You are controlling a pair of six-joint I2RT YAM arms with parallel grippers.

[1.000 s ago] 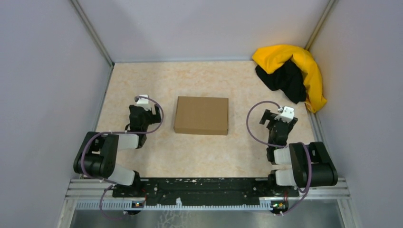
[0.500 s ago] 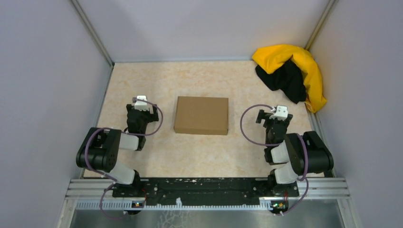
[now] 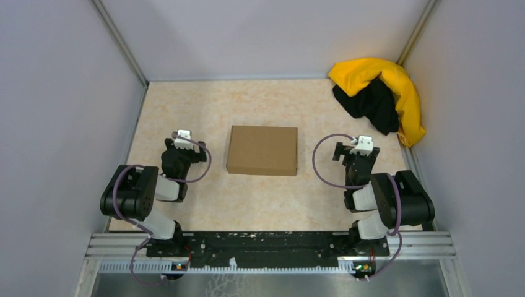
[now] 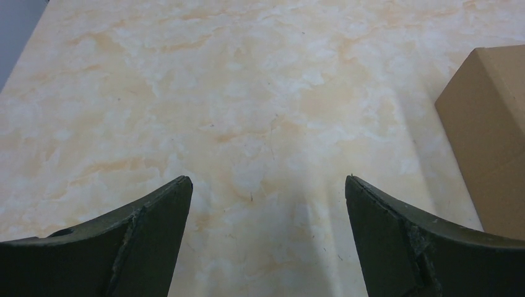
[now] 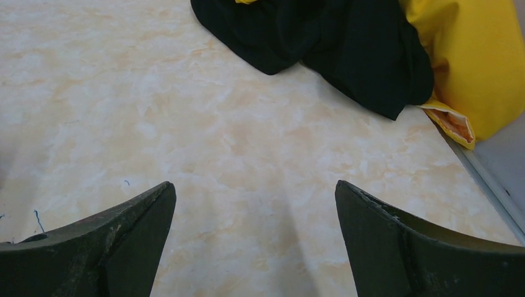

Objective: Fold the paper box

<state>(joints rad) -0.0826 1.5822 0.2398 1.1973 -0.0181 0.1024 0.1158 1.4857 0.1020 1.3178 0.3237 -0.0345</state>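
Observation:
The paper box (image 3: 262,150) is a flat, closed brown cardboard rectangle lying in the middle of the table. Its left corner also shows at the right edge of the left wrist view (image 4: 492,124). My left gripper (image 3: 181,147) sits to the left of the box, apart from it, open and empty; in the left wrist view (image 4: 267,185) only bare tabletop lies between the jaws. My right gripper (image 3: 354,150) sits to the right of the box, apart from it, open and empty; the right wrist view (image 5: 255,189) shows bare tabletop between the jaws.
A yellow-and-black cloth heap (image 3: 381,96) lies in the far right corner, also in the right wrist view (image 5: 347,43). Grey walls (image 3: 68,93) enclose the table on three sides. A metal rail (image 3: 272,244) runs along the near edge.
Both arms have stayed about where they were. The left gripper rose slightly, the right gripper moved slightly left. The box has not moved.

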